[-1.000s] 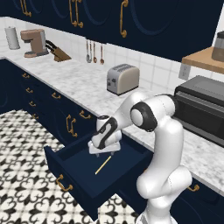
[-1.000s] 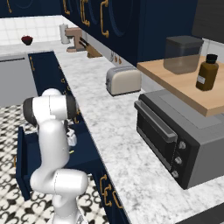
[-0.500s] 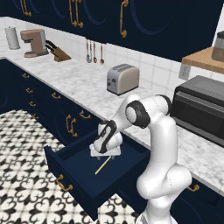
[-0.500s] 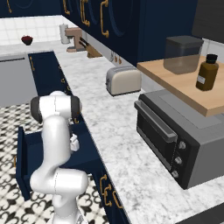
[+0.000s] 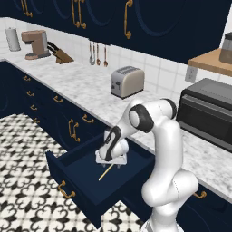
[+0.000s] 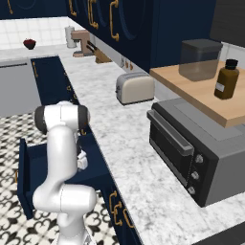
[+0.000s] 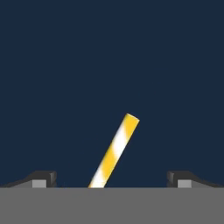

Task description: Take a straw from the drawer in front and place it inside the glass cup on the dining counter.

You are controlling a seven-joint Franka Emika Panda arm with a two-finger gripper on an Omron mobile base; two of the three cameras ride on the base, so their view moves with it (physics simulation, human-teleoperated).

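The navy drawer (image 5: 77, 174) stands pulled open below the worktop, also seen past the arm in the right base view (image 6: 26, 165). On its dark floor lies the straw (image 5: 106, 172), thin and pale yellow. My gripper (image 5: 116, 164) hangs low inside the drawer, just above the straw's far end, open and holding nothing. In the hand view the yellow-and-white striped straw (image 7: 115, 150) lies slanted between the two wide-apart fingertips (image 7: 42, 178), close below my gripper (image 7: 111, 180). The glass cup and the dining counter are out of view.
A toaster (image 5: 127, 81) and a dark toaster oven (image 5: 206, 113) stand on the marble worktop (image 5: 90, 93) behind the drawer. A coffee machine (image 5: 35, 44) and knife block (image 5: 61, 55) sit far left. Patterned floor (image 5: 22, 154) lies in front.
The hand has come down further into the open drawer, closer to the straw. The jaws have stayed wide apart and the straw has not moved.
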